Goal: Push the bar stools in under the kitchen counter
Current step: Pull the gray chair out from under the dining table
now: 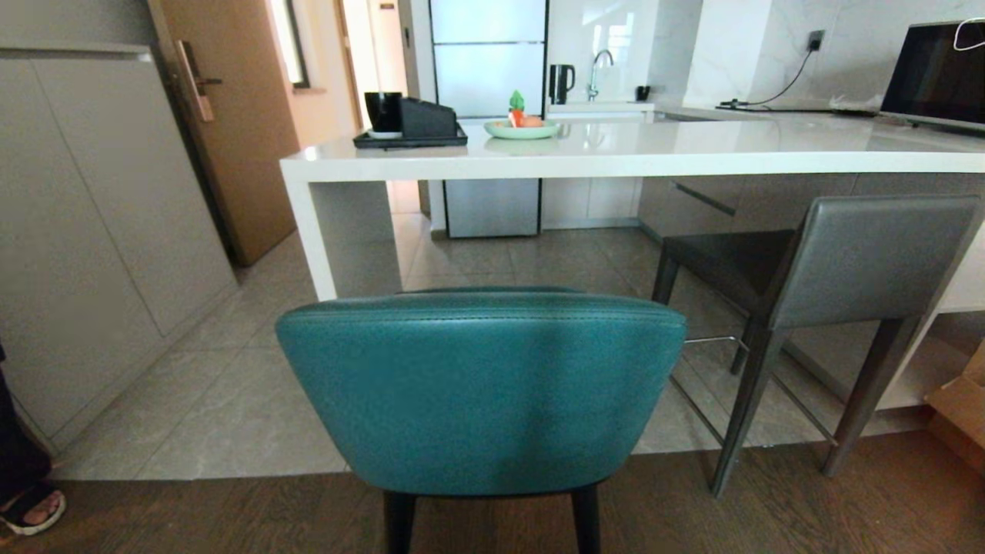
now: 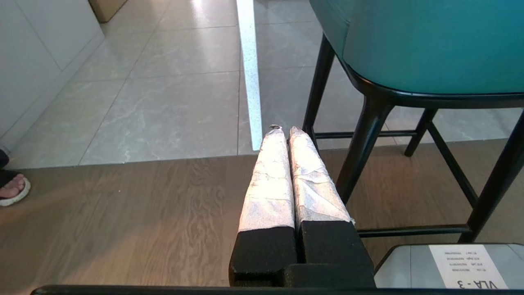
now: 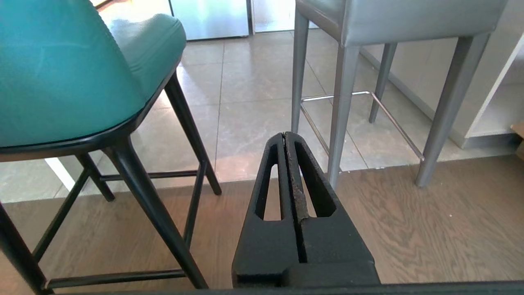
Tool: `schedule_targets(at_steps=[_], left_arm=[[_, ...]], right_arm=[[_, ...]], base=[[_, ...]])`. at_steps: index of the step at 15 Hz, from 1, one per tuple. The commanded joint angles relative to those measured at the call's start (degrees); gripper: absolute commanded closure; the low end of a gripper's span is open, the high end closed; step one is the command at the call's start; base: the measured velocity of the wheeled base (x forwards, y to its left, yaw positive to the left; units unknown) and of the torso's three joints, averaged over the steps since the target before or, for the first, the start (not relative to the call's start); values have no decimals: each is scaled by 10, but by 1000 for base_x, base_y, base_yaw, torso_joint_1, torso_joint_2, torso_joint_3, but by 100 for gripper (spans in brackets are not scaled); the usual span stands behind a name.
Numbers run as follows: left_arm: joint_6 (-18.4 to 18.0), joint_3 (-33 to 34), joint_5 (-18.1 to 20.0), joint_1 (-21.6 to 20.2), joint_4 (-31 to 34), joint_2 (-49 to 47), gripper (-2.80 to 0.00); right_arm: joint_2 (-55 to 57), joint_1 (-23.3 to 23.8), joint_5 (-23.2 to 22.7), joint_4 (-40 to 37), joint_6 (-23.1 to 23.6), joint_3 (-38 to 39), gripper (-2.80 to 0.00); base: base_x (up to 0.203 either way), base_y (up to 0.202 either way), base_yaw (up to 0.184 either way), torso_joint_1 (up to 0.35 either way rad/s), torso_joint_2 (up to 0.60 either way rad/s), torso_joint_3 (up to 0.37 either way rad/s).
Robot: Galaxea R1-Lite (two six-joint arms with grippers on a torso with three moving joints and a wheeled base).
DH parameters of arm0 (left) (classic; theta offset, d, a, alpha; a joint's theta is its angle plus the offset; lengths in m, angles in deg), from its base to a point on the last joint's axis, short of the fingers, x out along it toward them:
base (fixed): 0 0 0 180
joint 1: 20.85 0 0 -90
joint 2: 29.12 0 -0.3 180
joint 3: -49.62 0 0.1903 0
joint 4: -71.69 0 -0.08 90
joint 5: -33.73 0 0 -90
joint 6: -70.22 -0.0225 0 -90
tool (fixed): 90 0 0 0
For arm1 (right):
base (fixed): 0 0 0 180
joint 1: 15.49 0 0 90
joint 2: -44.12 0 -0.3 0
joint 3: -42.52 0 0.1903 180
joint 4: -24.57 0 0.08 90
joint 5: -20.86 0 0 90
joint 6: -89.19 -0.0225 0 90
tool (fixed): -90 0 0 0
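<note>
Teal stool (image 1: 481, 388) ahead, between both tools, short of desk (image 1: 616, 150) | left tool (image 2: 285, 130), right tool (image 3: 285, 135) closed, empty, low beside legs | likely rigid, top-heavy; padded back yields; push backrest centre | grey stool (image 1: 831, 269) beyond right tool, part under

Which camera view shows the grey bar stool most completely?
The head view: the grey bar stool shows its back, seat and legs beside the counter. The right wrist view shows mainly its legs and footrest. The left wrist view misses it.

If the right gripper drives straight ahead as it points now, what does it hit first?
Probably the grey stool's near front leg, just off the right gripper's shut tips; depth is unclear, so it may slip past.
</note>
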Motion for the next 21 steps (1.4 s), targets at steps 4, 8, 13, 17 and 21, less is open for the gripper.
schedule_targets(at_steps=[4, 8, 13, 17, 21], left_arm=[[4, 0, 0, -1, 1, -1, 0], [5, 0, 0, 0, 1, -1, 0], [5, 0, -1, 0, 1, 0, 0], [6, 0, -1, 0, 1, -1, 0], [6, 0, -1, 0, 1, -1, 0]], right_arm=[[1, 0, 0, 0, 0, 3, 0], [1, 0, 0, 0, -1, 3, 0], [1, 0, 0, 0, -3, 3, 0], [1, 0, 1, 0, -3, 3, 0], [1, 0, 1, 0, -3, 3, 0]], base=[[0, 0, 0, 0, 0, 0], [2, -41, 5, 2, 1, 0], [0, -191, 2, 3, 1, 1], [0, -196, 2, 5, 1, 2], [0, -195, 1, 3, 2, 3]])
